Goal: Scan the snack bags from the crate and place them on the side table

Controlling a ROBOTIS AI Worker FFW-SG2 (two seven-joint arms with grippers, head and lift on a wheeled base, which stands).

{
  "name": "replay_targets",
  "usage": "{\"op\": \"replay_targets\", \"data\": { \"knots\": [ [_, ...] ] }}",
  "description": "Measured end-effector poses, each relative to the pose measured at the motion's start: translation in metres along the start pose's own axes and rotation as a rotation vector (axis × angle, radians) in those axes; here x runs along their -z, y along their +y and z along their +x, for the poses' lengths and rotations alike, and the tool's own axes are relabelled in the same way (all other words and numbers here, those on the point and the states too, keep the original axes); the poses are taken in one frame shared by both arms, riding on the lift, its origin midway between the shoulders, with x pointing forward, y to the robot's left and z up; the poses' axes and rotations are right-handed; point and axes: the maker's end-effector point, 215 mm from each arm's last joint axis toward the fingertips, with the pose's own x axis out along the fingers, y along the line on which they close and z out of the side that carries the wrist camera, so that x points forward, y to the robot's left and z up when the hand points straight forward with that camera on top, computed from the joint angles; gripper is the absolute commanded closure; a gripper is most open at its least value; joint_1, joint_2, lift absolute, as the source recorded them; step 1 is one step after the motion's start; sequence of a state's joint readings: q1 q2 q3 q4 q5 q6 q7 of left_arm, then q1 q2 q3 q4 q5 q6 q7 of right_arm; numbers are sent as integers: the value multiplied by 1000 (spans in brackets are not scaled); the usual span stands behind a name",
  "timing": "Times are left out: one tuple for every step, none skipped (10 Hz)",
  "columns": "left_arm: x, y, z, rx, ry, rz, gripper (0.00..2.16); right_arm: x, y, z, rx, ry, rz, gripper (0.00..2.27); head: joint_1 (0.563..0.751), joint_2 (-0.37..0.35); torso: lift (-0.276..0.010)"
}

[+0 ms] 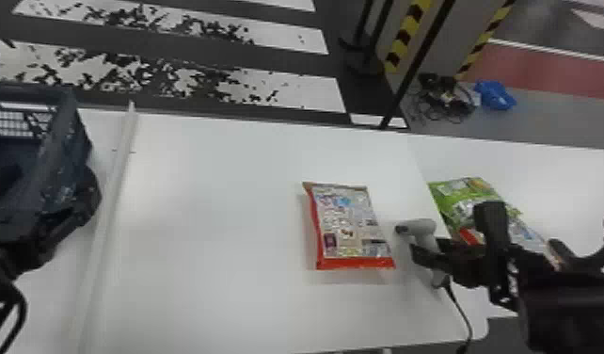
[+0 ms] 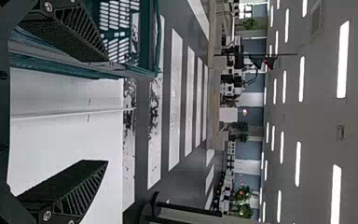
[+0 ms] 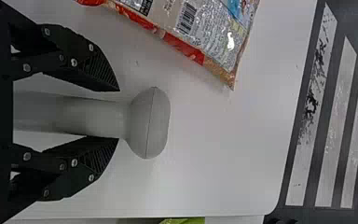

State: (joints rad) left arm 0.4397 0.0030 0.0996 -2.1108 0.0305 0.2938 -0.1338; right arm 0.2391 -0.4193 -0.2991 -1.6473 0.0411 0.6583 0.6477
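A snack bag with a red edge point(image 1: 348, 226) lies flat on the white table point(image 1: 211, 212); in the right wrist view the bag point(image 3: 205, 28) shows a barcode. Right of it is the grey scanner point(image 1: 421, 227), where my right gripper point(image 1: 451, 229) is. In the right wrist view my right gripper point(image 3: 119, 114) is closing, its fingers on either side of the handle of the scanner point(image 3: 149, 123). My left gripper point(image 1: 82, 200) is beside the dark crate point(image 1: 63, 136); in its wrist view the left gripper point(image 2: 107, 111) is open with nothing between its fingers, near the crate point(image 2: 156, 42).
A green snack bag point(image 1: 461, 195) and another bag lie on the side table point(image 1: 550, 174) at the right, partly behind the right arm. A raised white strip point(image 1: 110, 207) runs between crate and red-edged bag. The scanner's cable point(image 1: 461, 310) hangs over the front edge.
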Motion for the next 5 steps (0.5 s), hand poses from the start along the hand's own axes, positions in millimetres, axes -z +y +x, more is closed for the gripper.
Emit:
{"op": "replay_targets", "data": {
  "knots": [
    [0, 0, 0, 0, 0, 0, 100, 1, -1, 0, 2, 7, 12, 2229, 695, -249, -94],
    [0, 0, 0, -1, 0, 0, 100, 0, -1, -4, 3, 8, 22, 2243, 695, -249, -94],
    [0, 0, 0, 0, 1, 0, 100, 0, 2, -10, 3, 17, 29, 2243, 695, -250, -94],
    [0, 0, 0, 1, 1, 0, 100, -2, 7, -17, 2, 20, 29, 2243, 695, -246, -94],
    [0, -1, 0, 2, 0, -1, 100, -6, 14, -24, -4, 15, 33, 2243, 695, -243, -94]
  ]
}}
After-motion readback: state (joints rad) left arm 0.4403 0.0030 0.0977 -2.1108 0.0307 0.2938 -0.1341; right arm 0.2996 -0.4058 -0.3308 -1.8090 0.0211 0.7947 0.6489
